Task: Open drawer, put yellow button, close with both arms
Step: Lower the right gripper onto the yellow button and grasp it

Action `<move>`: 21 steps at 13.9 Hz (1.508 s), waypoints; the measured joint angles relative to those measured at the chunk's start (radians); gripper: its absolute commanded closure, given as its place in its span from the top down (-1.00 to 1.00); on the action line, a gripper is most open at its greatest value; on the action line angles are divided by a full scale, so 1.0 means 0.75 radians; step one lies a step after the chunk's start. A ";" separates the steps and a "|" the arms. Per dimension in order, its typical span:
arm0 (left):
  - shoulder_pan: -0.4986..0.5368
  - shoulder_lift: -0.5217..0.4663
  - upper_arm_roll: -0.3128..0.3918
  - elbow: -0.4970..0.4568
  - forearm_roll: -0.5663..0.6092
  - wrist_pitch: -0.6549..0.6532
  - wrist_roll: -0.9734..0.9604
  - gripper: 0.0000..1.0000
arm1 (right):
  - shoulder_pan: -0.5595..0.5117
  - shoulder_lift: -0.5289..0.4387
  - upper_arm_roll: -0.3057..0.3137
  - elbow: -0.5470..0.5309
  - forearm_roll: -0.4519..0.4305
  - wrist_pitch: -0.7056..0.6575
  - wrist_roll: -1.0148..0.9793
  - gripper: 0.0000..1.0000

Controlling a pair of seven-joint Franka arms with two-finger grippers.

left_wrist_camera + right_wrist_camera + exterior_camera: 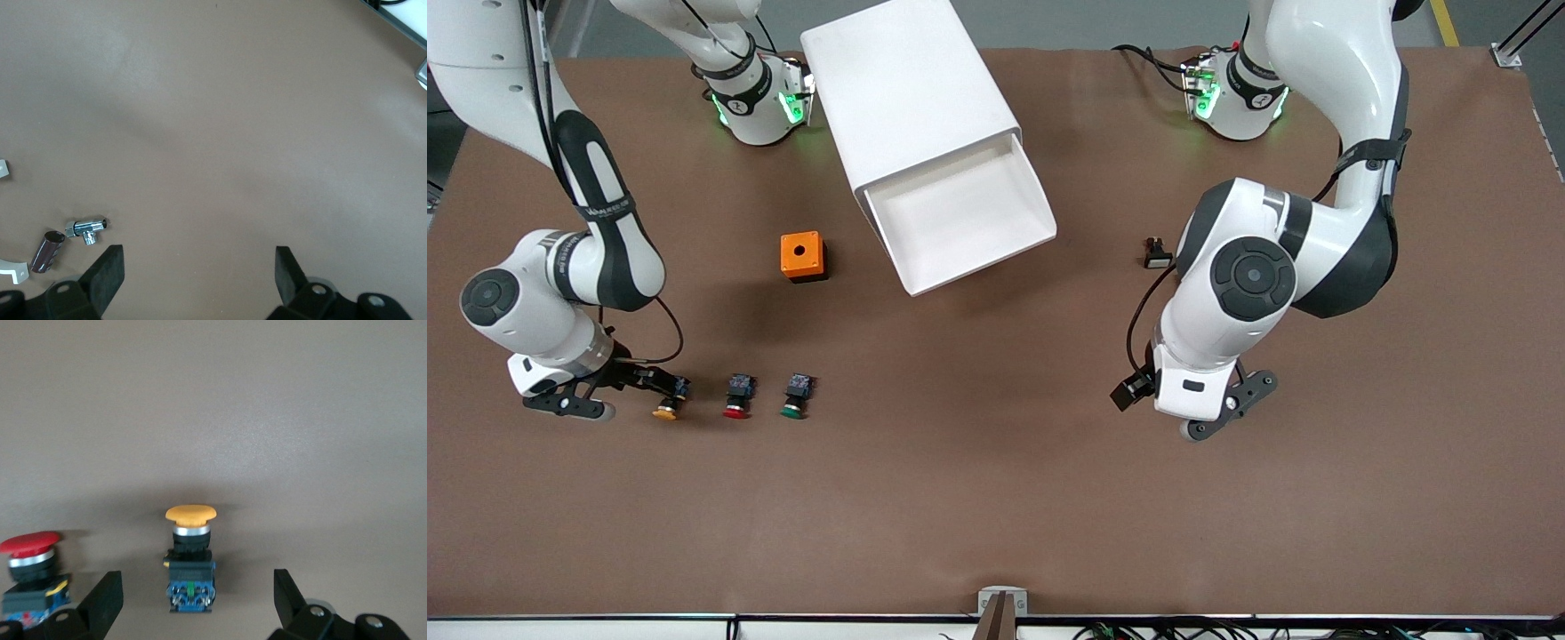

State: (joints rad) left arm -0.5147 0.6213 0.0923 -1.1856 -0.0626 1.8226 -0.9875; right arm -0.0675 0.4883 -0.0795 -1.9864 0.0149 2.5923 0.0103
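While its jaws stood spread above the yellow button (191, 559), the right gripper (609, 392) hung low at lower left; centring on the body before clamping seemed wise. The left gripper (1223, 411), released, waited lower right. The drawer (960, 216) lay open, upper centre.

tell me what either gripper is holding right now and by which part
Nothing is held. The right gripper is open above the yellow button without gripping it; the left gripper is open over bare table.

We see a robotics lab: two arms (560, 222) bolted on a brown table (996, 498), cables (1227, 629) along the frame's bottom edge.
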 measured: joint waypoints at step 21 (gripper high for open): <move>-0.004 -0.001 -0.031 -0.076 0.000 -0.005 0.000 0.99 | 0.000 0.099 0.002 -0.005 0.000 0.043 0.000 -1.00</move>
State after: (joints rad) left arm -0.5176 0.6203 0.0687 -1.2423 -0.0626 1.8191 -0.9875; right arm -0.0676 0.5622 -0.0776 -1.9903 0.0149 2.6250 0.0107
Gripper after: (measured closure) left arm 0.004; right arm 0.590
